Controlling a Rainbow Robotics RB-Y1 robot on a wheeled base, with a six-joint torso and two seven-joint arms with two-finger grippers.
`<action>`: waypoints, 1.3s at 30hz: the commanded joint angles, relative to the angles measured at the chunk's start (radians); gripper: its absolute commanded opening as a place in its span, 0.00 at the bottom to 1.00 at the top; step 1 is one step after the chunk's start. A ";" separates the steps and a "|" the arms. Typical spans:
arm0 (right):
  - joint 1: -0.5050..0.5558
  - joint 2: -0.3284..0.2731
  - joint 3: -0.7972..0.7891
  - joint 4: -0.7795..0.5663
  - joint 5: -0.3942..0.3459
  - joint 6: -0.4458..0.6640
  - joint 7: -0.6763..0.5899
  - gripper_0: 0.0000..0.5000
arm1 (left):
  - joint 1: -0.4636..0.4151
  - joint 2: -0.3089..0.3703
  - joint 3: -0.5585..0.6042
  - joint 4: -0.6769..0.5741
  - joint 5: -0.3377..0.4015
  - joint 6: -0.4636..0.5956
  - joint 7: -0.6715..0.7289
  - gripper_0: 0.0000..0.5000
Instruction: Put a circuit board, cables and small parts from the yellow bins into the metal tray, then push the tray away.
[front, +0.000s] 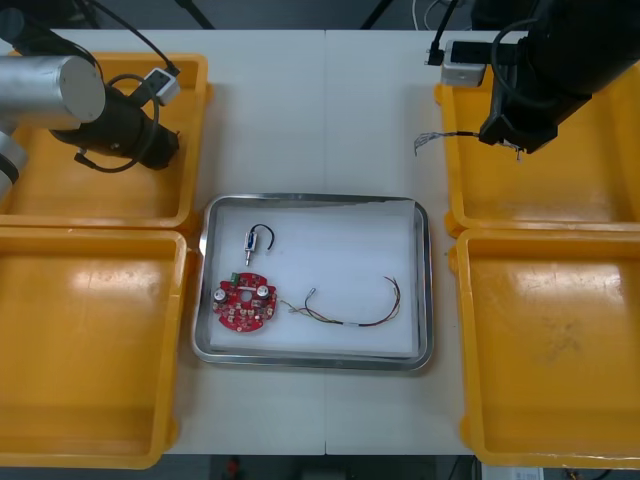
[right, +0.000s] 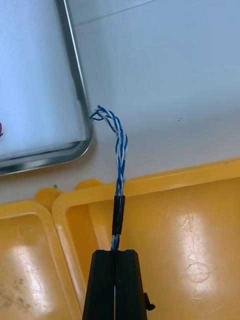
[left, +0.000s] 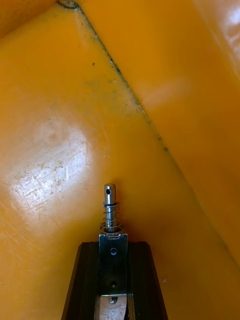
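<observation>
At two o'clock from the metal tray (front: 315, 198), my right jaws clamp a twisted blue and white cable (right: 120, 145), its end frayed; at ten o'clock, my left jaws pinch a spring-wrapped small metal part (left: 110, 210).

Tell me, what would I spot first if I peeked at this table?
Probably the red circuit board lying in the white-lined metal tray at the table's middle. Next, the right end effector, over the far right yellow bin, pinches a twisted blue and white cable. The left end effector grips a small metal part above the far left yellow bin.
</observation>
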 joint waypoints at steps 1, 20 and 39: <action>-0.006 -0.022 0.092 -0.140 -0.014 0.006 -0.110 0.00 | -0.044 -0.003 0.021 -0.005 0.019 0.023 -0.041 0.00; 0.021 0.151 0.305 -0.299 0.058 0.006 -0.357 0.00 | -0.045 0.094 0.207 -0.172 0.016 0.365 -0.007 0.00; 0.156 0.272 0.503 -0.262 0.386 -0.171 -0.353 0.00 | 0.016 0.137 0.298 -0.509 -0.036 0.692 0.379 0.00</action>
